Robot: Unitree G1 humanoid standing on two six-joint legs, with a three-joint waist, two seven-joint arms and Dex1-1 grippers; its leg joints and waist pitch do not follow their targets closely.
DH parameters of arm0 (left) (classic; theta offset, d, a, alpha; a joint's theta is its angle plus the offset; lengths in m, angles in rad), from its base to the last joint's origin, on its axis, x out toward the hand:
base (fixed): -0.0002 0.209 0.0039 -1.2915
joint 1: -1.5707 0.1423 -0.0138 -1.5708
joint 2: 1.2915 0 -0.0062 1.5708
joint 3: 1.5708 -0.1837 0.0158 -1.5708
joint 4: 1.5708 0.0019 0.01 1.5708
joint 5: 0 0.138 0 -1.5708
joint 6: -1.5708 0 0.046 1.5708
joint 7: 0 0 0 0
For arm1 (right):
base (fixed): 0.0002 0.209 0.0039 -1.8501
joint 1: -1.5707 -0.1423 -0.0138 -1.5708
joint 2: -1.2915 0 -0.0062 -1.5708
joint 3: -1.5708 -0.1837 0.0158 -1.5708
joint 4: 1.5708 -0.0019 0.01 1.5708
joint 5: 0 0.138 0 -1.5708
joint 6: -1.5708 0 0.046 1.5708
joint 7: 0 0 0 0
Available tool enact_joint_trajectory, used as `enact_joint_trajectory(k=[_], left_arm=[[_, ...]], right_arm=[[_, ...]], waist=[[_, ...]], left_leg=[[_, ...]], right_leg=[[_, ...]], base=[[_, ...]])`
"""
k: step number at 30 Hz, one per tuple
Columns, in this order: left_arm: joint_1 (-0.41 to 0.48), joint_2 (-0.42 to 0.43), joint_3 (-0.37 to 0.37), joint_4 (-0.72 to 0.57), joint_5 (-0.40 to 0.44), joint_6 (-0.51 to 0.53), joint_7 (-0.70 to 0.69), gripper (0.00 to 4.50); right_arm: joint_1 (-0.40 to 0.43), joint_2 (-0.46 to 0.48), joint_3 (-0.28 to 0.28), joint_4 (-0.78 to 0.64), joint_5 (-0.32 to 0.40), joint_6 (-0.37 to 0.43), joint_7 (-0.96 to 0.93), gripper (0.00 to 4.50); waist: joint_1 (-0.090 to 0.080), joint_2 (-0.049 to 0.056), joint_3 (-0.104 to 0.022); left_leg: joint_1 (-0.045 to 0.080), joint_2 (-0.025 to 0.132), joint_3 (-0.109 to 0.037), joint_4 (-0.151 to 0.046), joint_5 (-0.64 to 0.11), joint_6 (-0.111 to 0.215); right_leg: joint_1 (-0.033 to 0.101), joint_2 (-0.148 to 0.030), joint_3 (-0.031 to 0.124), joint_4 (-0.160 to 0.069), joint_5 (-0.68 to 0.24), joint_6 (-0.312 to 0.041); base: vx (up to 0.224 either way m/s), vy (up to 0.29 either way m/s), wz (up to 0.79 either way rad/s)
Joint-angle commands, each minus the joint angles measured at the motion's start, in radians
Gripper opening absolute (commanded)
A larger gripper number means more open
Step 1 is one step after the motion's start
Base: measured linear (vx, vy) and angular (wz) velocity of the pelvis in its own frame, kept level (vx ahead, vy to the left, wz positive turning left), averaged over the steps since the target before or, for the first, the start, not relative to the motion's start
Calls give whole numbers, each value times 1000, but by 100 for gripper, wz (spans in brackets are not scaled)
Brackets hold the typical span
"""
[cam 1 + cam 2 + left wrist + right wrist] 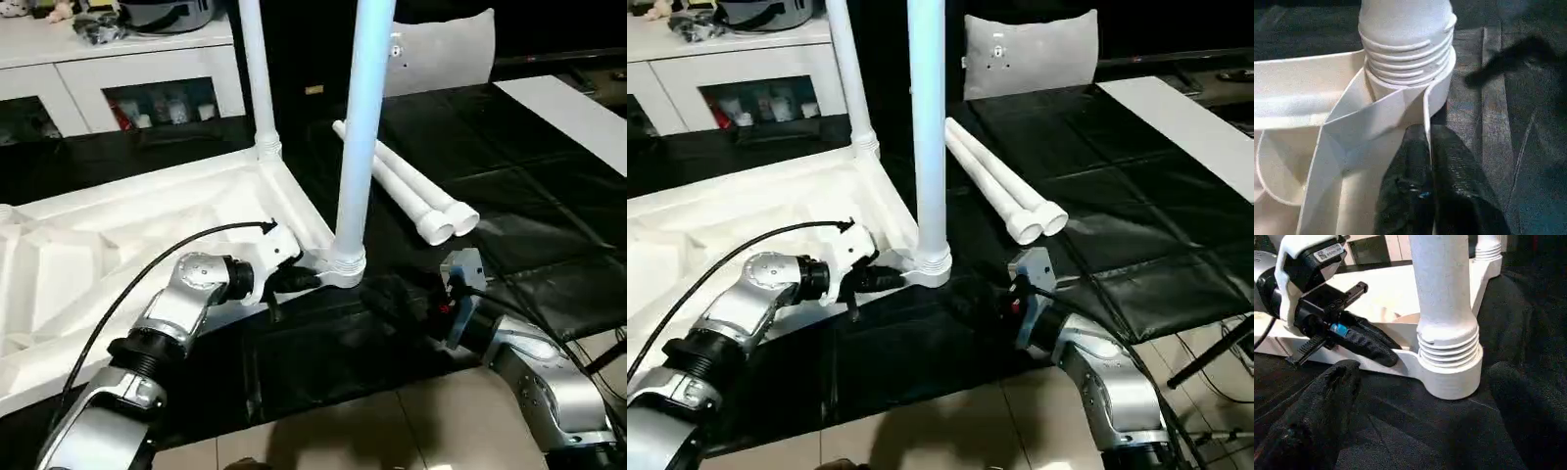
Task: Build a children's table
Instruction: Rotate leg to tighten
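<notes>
You had the tabletop lying upside down across the left half of the left eye frame, ribs up, on the black mat. 2 legs stood upright in its corner sockets: the near leg at centre frame, the far leg at upper centre. 2 loose legs lay side by side on the mat right of centre, well apart from the left gripper.

Your left gripper was clamped on the tabletop's thin rim wall just beside the near socket, 1 finger on each side of the wall. Your right gripper stood wide, its fingers just short of the socket base and not touching it.

The plastic looked light, stiff and smooth, so I judged it would slide on the mat rather than resist. The rim wall was thin and would probably flex under a hard pinch. The loose legs were round and tapered and would likely roll; I would have taken 1 near its wide, smooth end, where the collar offered purchase. Threads showed above the near socket, suggesting that leg was not fully seated.
</notes>
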Motion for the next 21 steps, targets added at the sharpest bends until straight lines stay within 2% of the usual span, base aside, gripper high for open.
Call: enact_joint_trajectory(k=[1,4,9,12,14,16,21], left_arm=[[5,23,-30,24,45,0,-9,3],[2,26,-31,20,41,4,-21,3],[-4,31,-37,22,38,-1,-46,3],[-4,53,-69,15,47,-27,-114,3],[-4,94,-129,-5,57,-84,-254,3],[-8,101,-142,-8,59,-99,-284,3],[-43,114,-176,12,78,-155,-350,3]], right_arm=[[-16,-9,0,-25,5,3,6,450],[-23,-11,0,-22,8,3,8,450],[-42,-23,6,-7,1,5,21,450],[-77,-48,19,27,-23,-6,42,450],[-147,-102,56,95,-51,-43,145,450],[-164,-114,67,114,-59,-55,174,450],[-216,-159,132,175,-95,-99,301,450]], waist=[[1,-12,-67],[-1,-13,-67],[-4,-12,-69],[-3,-13,-71],[-4,-13,-70],[1,-12,-69],[17,-15,-72]], left_leg=[[19,37,-10,-71,-223,57],[20,37,-10,-73,-239,45],[20,36,-11,-72,-221,49],[19,35,-11,-71,-210,51],[21,35,-9,-70,-218,51],[26,39,-6,-70,-220,52],[26,41,-4,-67,-196,58]], right_leg=[[43,-58,51,-89,-181,-215],[43,-58,52,-91,-207,-207],[44,-56,51,-86,-171,-216],[46,-57,51,-84,-161,-219],[44,-57,52,-84,-170,-226],[40,-56,55,-85,-161,-233],[42,-57,54,-75,-110,-251]], base=[[0,0,0],[0,0,0],[0,0,0],[0,0,0],[0,0,0],[0,0,0],[0,0,0]])
